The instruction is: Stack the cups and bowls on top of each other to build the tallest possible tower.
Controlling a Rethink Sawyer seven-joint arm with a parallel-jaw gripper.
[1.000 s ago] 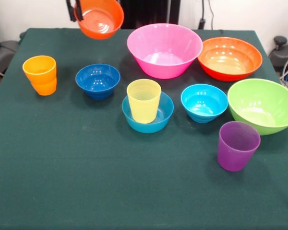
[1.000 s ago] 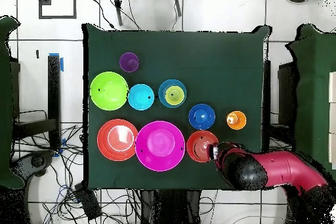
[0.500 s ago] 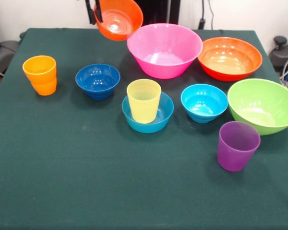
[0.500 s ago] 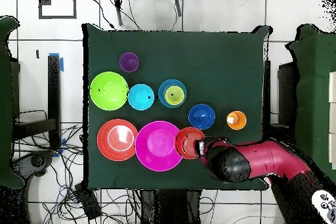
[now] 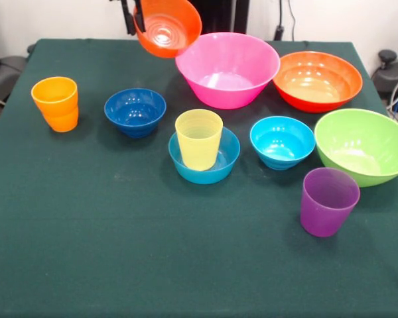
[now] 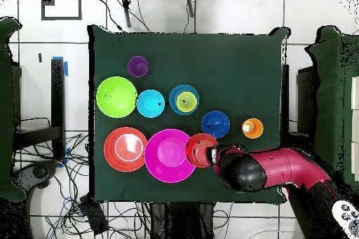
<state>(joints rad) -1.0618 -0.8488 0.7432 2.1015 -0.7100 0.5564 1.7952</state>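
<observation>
My gripper [image 5: 134,16] [image 6: 214,154] is shut on the rim of a small orange-red bowl [image 5: 168,26] [image 6: 200,150], held tilted in the air beside the large pink bowl [image 5: 227,69] [image 6: 170,155]. The tower is a mid-blue small bowl [image 5: 205,163] [image 6: 184,99] with the yellow cup [image 5: 198,139] upright in it. On the cloth stand the orange cup [image 5: 56,104] [image 6: 252,128], purple cup [image 5: 328,201] [image 6: 138,66], dark blue bowl [image 5: 135,111] [image 6: 215,124], cyan bowl [image 5: 282,142] [image 6: 151,103], large orange-red bowl [image 5: 317,80] [image 6: 125,148] and lime green bowl [image 5: 363,145] [image 6: 116,96].
A dark green cloth covers the table [image 5: 119,252] [image 6: 231,61]. The red arm [image 6: 280,173] reaches in over the table's edge in the overhead view. Cables lie on the floor around the table [image 6: 91,212].
The gripper has carried the small orange-red bowl sideways through the air toward the pink bowl. The other pieces stay where they were.
</observation>
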